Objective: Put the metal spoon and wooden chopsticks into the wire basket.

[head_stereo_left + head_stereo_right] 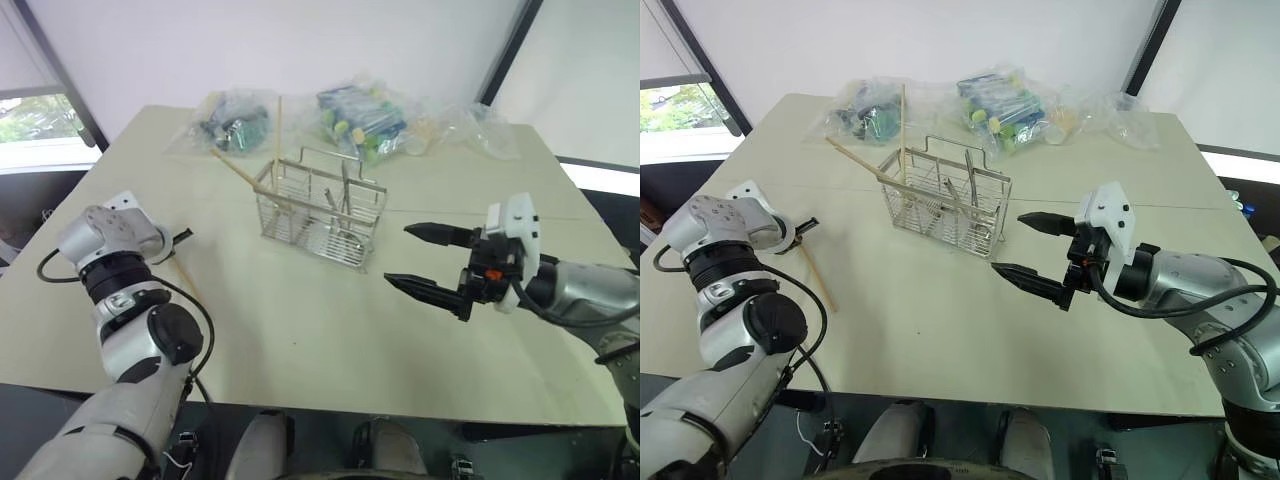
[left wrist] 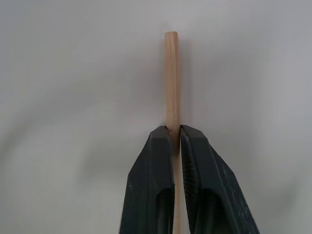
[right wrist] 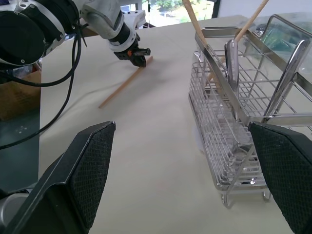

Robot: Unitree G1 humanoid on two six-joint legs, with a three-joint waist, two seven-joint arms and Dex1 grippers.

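Note:
My left gripper point(image 1: 185, 237) is shut on one end of a wooden chopstick point(image 1: 818, 275) that lies on the table at the left. The left wrist view shows the stick point(image 2: 171, 83) pinched between the two black fingers point(image 2: 151, 185). The wire basket point(image 1: 320, 215) stands mid-table. Two more chopsticks point(image 1: 240, 172) lean out of its left end, and the metal spoon point(image 3: 231, 58) stands upright inside beside another metal handle point(image 3: 287, 73). My right gripper point(image 1: 398, 255) hovers open to the right of the basket, pointing at it, with nothing between its fingers.
Crinkled clear plastic bags point(image 1: 235, 118) point(image 1: 365, 115) point(image 1: 480, 125) holding coloured items lie along the back of the table point(image 1: 300, 330). The table's front edge runs just below both arms.

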